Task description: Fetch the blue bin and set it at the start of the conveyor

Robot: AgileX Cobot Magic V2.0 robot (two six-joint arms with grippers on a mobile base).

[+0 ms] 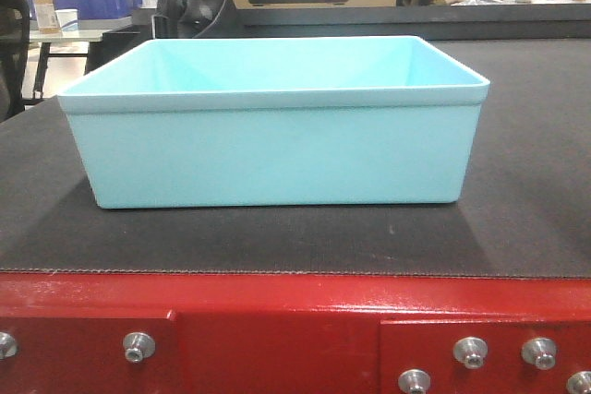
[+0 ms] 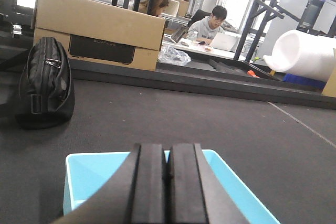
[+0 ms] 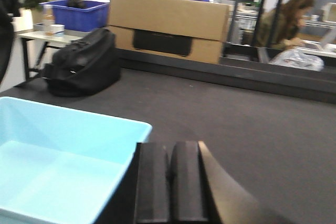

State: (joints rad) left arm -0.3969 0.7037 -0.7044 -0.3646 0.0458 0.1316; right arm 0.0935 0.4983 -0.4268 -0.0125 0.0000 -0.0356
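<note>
The left pincer (image 2: 168, 182) is clenched on nothing, its pads pressed together above the blue bin's (image 1: 273, 126) interior, and the right pincer (image 3: 169, 182) is likewise clenched and empty, hanging just beside the bin's rim over bare belt. The bin rests upright and level on the dark belt of the conveyor start (image 1: 517, 228), near the red frame (image 1: 277, 320) with its silver bolts (open side up, nothing inside). Judging by this, the placing looks done: neither arm grips it, and it sits square on the belt.
</note>
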